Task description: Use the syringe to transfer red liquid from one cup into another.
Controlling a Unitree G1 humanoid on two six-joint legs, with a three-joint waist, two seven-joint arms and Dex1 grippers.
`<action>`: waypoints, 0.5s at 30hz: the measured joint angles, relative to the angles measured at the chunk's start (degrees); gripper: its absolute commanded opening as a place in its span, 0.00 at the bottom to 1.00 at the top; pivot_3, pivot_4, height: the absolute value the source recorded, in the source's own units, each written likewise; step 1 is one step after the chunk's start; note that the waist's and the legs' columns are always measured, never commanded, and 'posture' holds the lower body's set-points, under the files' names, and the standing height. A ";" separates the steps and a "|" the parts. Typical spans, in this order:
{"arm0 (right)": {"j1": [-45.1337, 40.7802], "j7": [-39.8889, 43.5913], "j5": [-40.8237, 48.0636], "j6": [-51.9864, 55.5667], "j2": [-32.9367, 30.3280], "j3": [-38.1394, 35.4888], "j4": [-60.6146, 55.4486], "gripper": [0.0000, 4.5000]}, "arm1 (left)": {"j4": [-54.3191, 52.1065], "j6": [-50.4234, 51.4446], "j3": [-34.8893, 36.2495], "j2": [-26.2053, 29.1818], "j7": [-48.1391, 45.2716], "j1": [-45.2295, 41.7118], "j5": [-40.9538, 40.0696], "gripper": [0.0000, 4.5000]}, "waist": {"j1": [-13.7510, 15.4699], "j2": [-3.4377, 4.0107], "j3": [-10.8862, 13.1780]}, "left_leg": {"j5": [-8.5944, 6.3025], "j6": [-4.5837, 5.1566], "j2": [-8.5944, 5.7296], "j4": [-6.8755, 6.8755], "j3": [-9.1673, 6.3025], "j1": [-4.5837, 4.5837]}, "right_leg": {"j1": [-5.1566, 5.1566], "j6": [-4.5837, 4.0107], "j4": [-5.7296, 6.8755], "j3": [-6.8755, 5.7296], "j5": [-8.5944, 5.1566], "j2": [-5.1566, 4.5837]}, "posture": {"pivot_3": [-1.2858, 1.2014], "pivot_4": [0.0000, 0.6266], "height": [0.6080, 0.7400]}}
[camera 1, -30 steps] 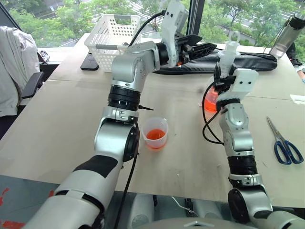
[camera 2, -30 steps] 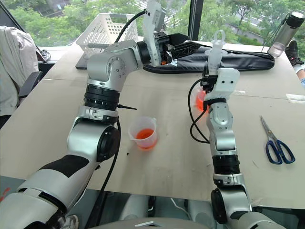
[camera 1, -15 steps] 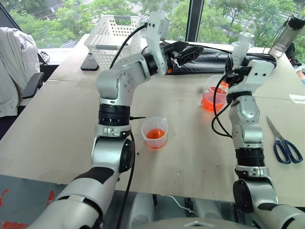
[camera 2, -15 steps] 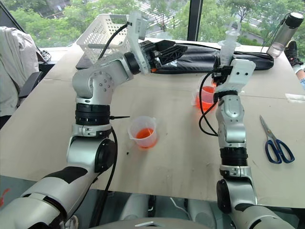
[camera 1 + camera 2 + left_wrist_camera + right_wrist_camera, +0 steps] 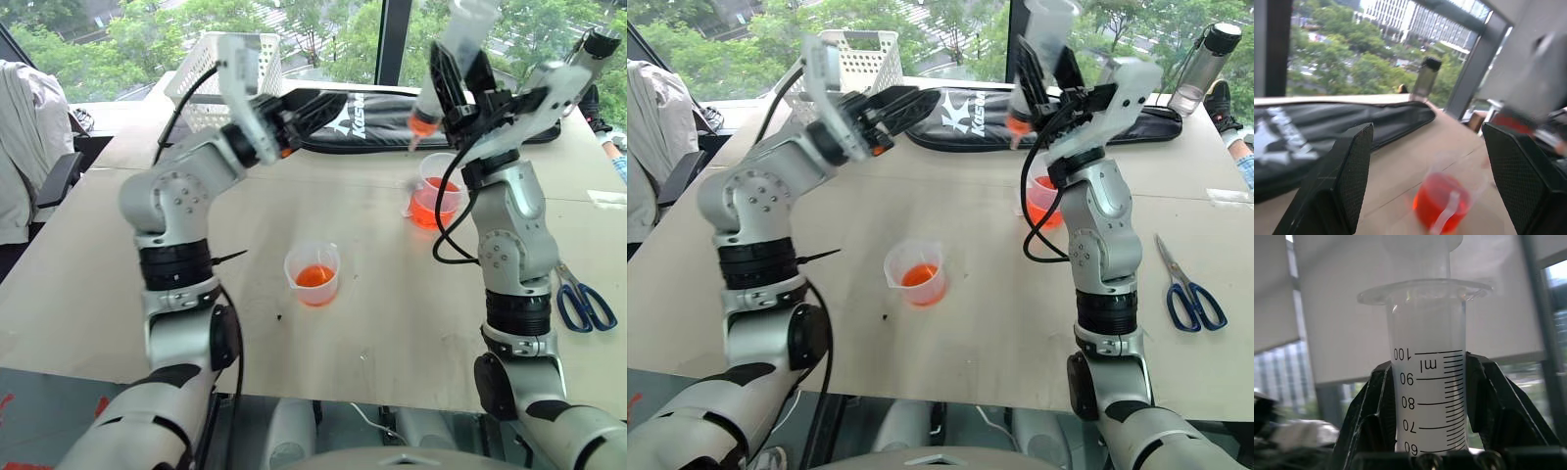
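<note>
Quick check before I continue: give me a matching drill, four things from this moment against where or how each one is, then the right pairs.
1 syringe
2 taller cup
3 shorter cup
4 scissors

A mid-table, a little red liquid inside
B clamped in the right gripper, raised
C flat near the table's right edge
D on the table beneath the raised syringe

Pairs: 1-B, 2-D, 3-A, 4-C

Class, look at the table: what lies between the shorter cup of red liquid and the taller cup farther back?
Nothing: in the left eye view, bare tabletop runs from the shorter cup to the taller cup.
</note>
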 measured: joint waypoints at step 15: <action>11.93 21.39 12.79 11.05 -1.98 12.75 -2.46 0.34 | 2.35 -3.72 -1.99 7.40 -3.64 0.52 0.64 0.79 | 1.23 -0.08 -0.02 | 0.00 0.00 -0.07 0.16 0.00 0.01 | 0.12 0.00 -0.02 -0.06 0.00 -0.08 | 0.52 0.24 0.88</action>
